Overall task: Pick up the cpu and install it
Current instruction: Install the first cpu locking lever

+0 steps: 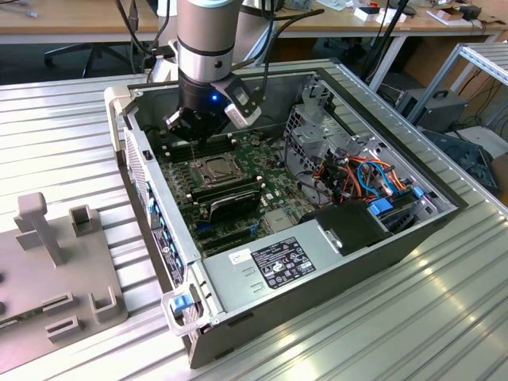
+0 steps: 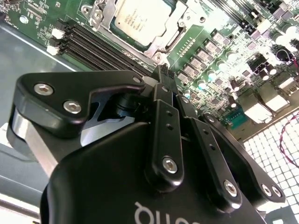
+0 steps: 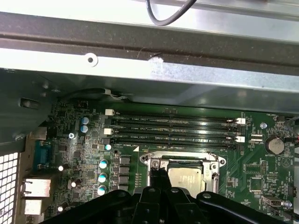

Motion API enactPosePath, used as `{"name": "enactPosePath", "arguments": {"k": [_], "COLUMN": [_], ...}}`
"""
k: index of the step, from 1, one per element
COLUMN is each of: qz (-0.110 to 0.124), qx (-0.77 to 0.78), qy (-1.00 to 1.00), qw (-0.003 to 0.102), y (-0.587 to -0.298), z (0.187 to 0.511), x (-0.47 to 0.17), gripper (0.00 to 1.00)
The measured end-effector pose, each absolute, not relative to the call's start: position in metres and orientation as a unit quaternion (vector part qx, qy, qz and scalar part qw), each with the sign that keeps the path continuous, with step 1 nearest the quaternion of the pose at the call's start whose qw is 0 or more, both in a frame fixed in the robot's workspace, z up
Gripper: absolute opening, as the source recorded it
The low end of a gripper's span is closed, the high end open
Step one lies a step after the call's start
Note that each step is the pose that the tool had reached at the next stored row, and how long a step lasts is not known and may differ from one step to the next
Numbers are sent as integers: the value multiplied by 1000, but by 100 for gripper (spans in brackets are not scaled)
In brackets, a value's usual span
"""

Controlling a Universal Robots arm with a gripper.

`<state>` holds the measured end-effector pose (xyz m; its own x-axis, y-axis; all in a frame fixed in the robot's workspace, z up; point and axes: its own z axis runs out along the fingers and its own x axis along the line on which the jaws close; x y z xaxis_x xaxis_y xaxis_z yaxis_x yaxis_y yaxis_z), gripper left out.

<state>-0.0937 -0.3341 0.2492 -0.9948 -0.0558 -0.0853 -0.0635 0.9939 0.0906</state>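
Ribbed metal surface carries an open computer case, lying on its side with the motherboard exposed. At the exterior view's left sits a grey fixture block with upright posts and slots. A grey power supply fills the near end of the case, and a bundle of orange and blue cables lies toward the exterior view's right. The robot arm reaches down into the case's far side, and its black pincer hangs low over the board, just beside the socket. In the second wrist view the pincer has its fingers drawn together with nothing between them, tips just short of the socket frame. The cpu lies flat inside the socket, its silver-grey top facing up; in the first wrist view the cpu sits within the metal frame, partly hidden behind the fingertips. Four long black memory slots run parallel just beyond the socket.
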Motion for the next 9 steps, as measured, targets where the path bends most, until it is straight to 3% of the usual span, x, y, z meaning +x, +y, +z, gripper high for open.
{"name": "enactPosePath", "arguments": {"k": [4, 9], "qz": [46, 47], "qx": [-29, -29], "qy": [998, 998], "qw": [29, 29], "y": [-334, -334], "z": [249, 249], "x": [-94, -98], "gripper": [11, 11]}}
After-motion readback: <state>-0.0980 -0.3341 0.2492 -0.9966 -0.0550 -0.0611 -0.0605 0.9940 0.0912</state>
